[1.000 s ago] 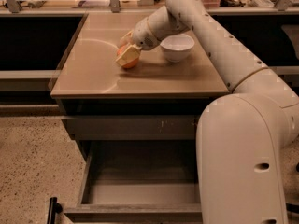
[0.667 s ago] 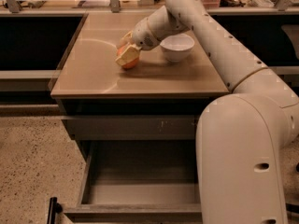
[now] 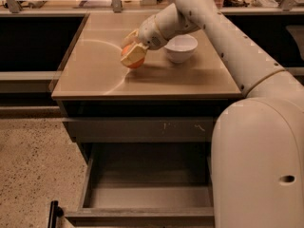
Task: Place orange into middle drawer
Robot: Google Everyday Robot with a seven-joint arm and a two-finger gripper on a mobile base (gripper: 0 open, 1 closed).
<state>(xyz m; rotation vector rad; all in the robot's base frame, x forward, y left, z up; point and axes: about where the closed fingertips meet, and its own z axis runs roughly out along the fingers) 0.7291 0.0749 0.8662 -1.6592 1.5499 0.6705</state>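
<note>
We find the orange (image 3: 130, 62) on the left half of the tan countertop (image 3: 190, 82), low against the surface; we cannot tell whether it rests there or has just cleared it. The gripper (image 3: 132, 56) comes in from the right and above, and its pale yellow fingers (image 3: 136, 50) are closed around the fruit, one across the front and one behind, so we judge that it has the orange in its grasp. Just beside it to the right stands the white bowl (image 3: 180, 47), apart from the fruit but close to the wrist of the white arm (image 3: 213, 27).

Below the countertop, the closed drawer front with white scratch marks (image 3: 142, 129) lies flush with the cabinet. Under that, the middle drawer (image 3: 147, 196) is pulled well out towards us, its light grey floor bare. The robot's bulky white body (image 3: 259, 165) hides the drawer's right side.

We take the step in hand to be the pick: the grasp made, the carry not yet begun. The next move, as we see it, calls for lifting the orange clear of the top, bringing it forward past the counter's front edge without brushing the bowl, lowering it past the scratched front into the open drawer, and releasing only near the floor so that the fruit does not roll.
</note>
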